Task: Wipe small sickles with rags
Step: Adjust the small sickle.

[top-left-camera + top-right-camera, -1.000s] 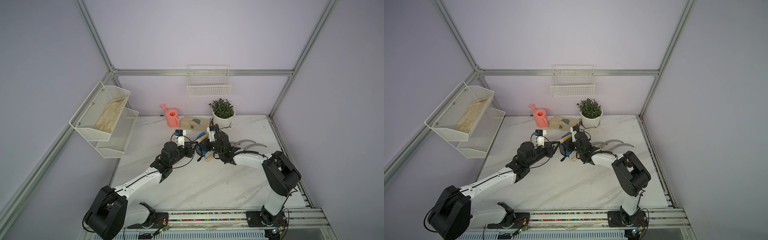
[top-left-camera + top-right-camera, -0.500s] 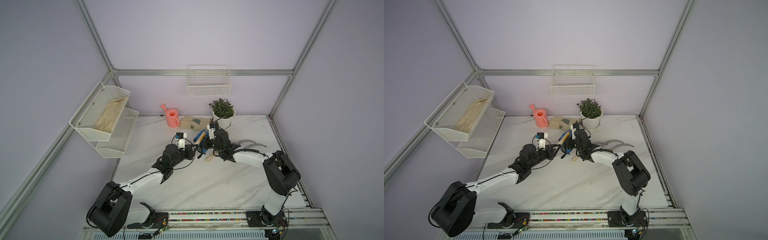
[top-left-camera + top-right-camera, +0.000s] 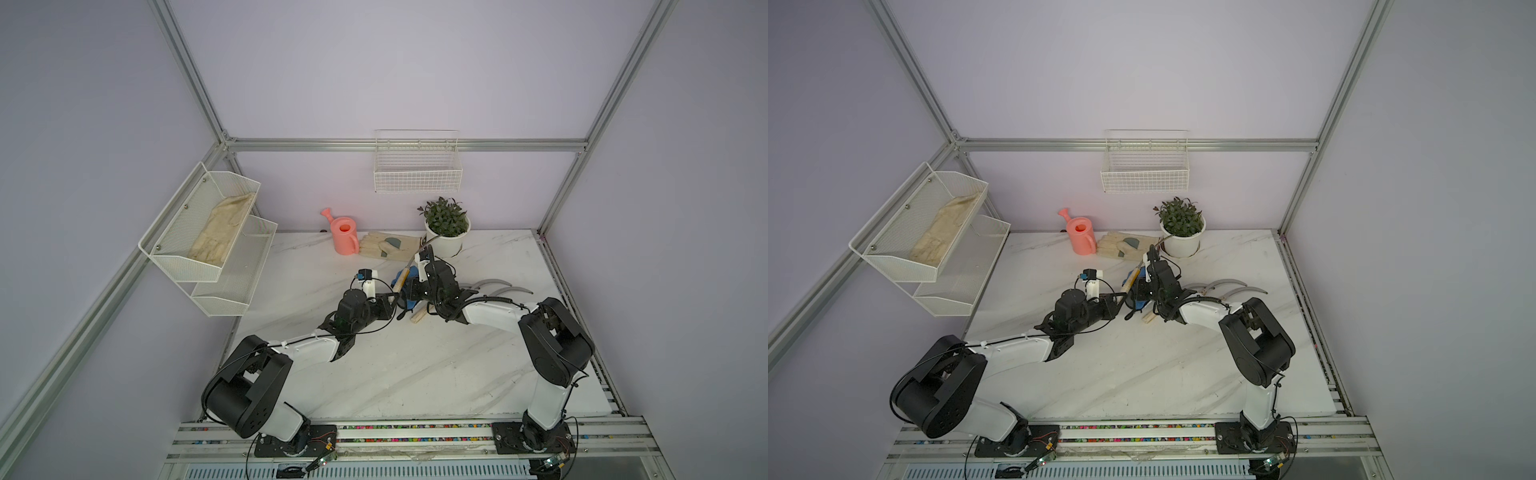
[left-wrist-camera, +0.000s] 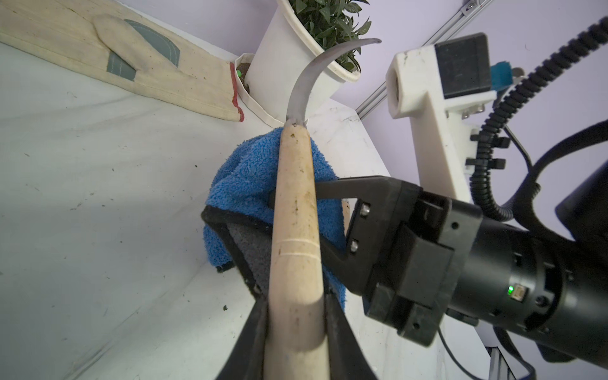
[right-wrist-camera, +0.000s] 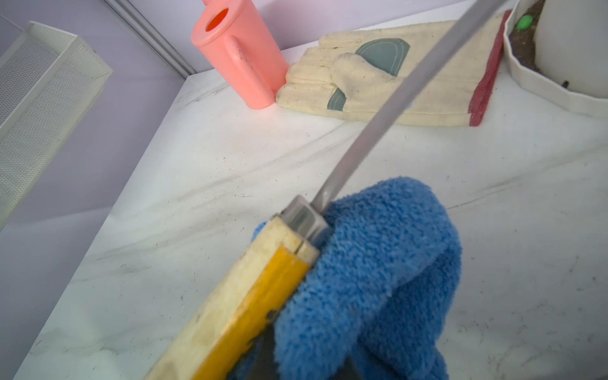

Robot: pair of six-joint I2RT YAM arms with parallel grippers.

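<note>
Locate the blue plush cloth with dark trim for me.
Mid-table; in the left wrist view the blue plush cloth hangs clamped in the right tool, against the pale wooden handle of the grey-bladed sickle that the left tool holds.

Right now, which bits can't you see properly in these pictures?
Held sickle: its blade tip runs off the edge of the right wrist view, and its handle end runs off the left wrist view.
Right fingers: the blue rag covers nearly all of them in the right wrist view.
Spare sickles: in both top views the right arm hides their handles, so they cannot be counted.
</note>
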